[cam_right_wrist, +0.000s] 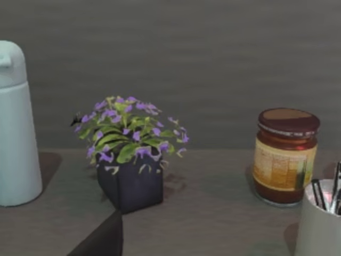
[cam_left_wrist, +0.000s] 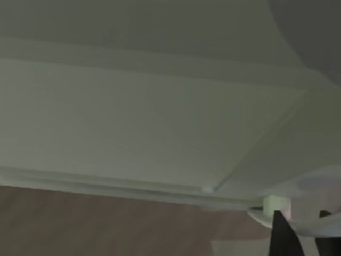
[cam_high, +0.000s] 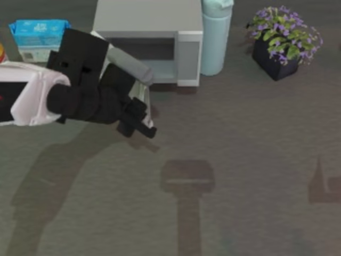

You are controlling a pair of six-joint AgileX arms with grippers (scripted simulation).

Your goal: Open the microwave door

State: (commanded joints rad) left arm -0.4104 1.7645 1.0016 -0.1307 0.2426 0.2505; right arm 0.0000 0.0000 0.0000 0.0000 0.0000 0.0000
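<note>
The light-grey microwave [cam_high: 149,18] stands at the back of the table, left of centre. Its dark cavity [cam_high: 144,50] shows, with the grey control panel strip [cam_high: 189,56] to its right. The microwave door [cam_high: 130,66] is swung out toward the table's front. My left gripper [cam_high: 139,124] is at the door's outer end, shut on the handle. In the left wrist view the door panel [cam_left_wrist: 133,117] fills the picture, and the black fingertips [cam_left_wrist: 281,237] clasp the pale handle [cam_left_wrist: 314,224]. My right arm is outside the top view; a dark part of my right gripper [cam_right_wrist: 106,240] shows in its wrist view.
A pale blue bottle [cam_high: 216,37] stands right against the microwave's right side. A dark pot of purple flowers [cam_high: 285,40] sits at the back right. A blue box [cam_high: 38,32] is at the back left. The right wrist view shows a jar [cam_right_wrist: 285,157] and a white cup [cam_right_wrist: 319,229].
</note>
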